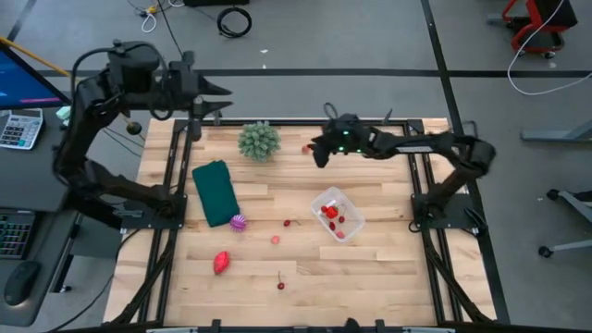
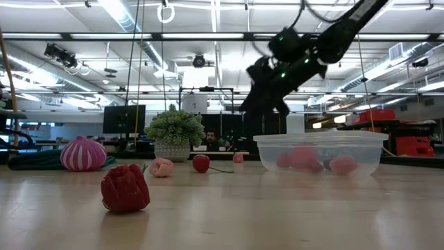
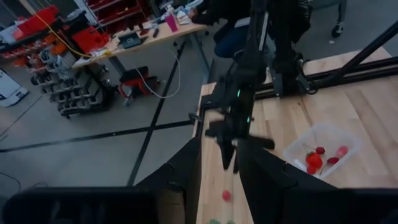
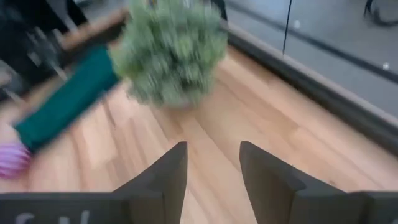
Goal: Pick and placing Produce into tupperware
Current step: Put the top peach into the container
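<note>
No legible text, label, brand, number or sign on any item in any view. Calculator (image 1: 20, 129), beside the table's (image 1: 370, 268) left edge in the high view: keys visible, markings unreadable. Monitor (image 1: 23, 79), just beyond the calculator: blue and pink screen, no characters readable. Right wrist view: pale marks at the lower edge of the gripper body, too blurred to read.

Between the spiky green plant (image 1: 259, 141) and the tupperware (image 1: 338, 214) you have bare table (image 1: 370, 268). The dark green cloth (image 1: 215, 192) and striped ball (image 1: 239, 222) crowd the left side.
</note>
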Controlling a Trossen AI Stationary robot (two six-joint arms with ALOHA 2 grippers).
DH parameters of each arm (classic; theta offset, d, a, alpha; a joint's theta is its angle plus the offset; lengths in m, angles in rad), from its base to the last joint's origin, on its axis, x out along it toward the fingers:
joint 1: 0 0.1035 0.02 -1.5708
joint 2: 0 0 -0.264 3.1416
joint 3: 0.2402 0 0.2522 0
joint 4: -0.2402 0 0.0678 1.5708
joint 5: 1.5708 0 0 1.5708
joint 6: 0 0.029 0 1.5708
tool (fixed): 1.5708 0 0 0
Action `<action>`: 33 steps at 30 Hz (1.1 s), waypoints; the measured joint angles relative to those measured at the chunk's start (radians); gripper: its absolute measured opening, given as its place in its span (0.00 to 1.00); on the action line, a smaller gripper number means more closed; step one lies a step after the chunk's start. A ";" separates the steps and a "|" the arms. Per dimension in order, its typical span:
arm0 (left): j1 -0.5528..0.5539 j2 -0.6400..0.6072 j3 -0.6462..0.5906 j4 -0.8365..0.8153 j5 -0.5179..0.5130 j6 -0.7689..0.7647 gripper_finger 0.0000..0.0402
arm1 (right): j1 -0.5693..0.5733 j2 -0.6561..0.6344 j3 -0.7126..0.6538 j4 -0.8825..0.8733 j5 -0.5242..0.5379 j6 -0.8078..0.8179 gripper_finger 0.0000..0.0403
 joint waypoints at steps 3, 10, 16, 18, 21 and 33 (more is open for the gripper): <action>0.000 -0.004 -0.001 0.000 0.000 0.000 0.26 | -0.013 0.104 0.072 -0.002 -0.059 -0.020 0.39; 0.000 -0.004 -0.002 -0.023 0.000 0.000 0.26 | -0.011 0.291 0.362 -0.313 -0.028 -0.116 0.39; 0.000 -0.004 -0.002 -0.045 0.000 0.001 0.24 | 0.000 0.354 0.578 -0.706 0.102 -0.168 0.38; 0.000 -0.004 -0.002 -0.045 0.000 0.001 0.23 | 0.001 0.362 0.585 -0.720 0.099 -0.169 0.38; 0.000 -0.004 -0.002 -0.049 0.000 0.001 0.23 | 0.002 0.388 0.576 -0.727 0.099 -0.169 0.39; 0.000 -0.004 -0.002 -0.050 0.000 0.000 0.21 | -0.007 0.464 0.578 -0.678 0.115 -0.192 0.39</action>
